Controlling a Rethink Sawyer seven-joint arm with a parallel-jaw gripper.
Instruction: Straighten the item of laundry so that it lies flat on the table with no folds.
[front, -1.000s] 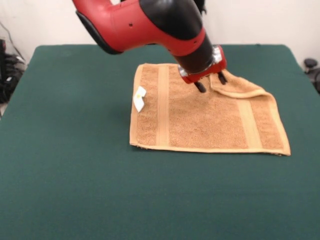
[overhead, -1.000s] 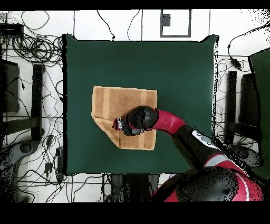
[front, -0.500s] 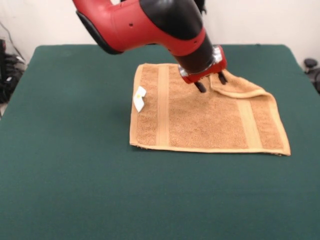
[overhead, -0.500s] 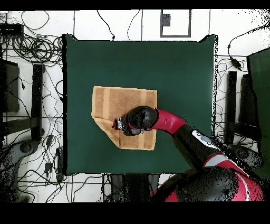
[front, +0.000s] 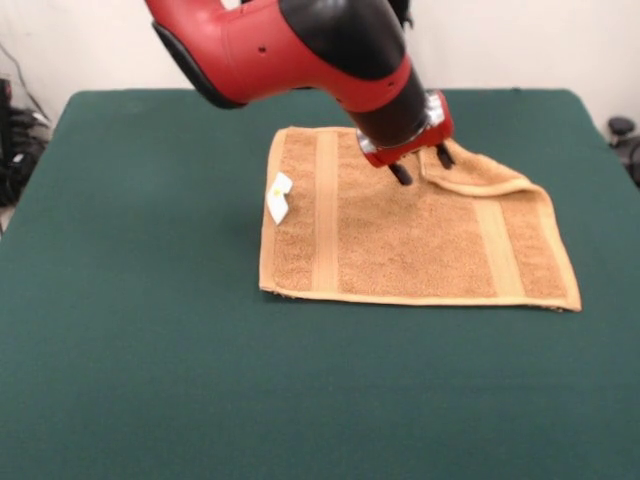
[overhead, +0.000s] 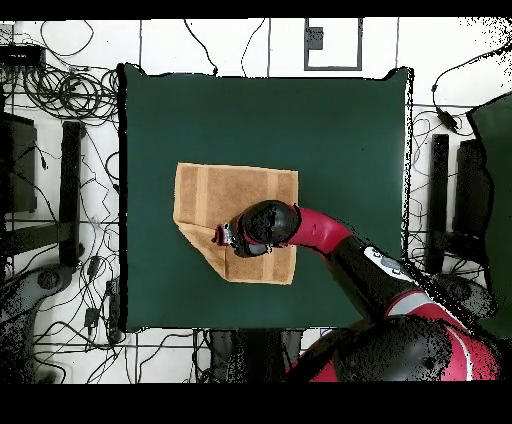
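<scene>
Table (front: 150, 380), green felt, large. Towel (front: 400, 250) lies right of the table's centre, nearer the far edge, mostly flat; its far-right corner is folded over onto it (front: 480, 172). White tag (front: 279, 197) at left edge. Soft, light and limp, probably drags on felt; best taken at the folded corner's edge. Tool (front: 422, 165) fully open, fingers straddling the fold's inner end, gripping nothing.
</scene>
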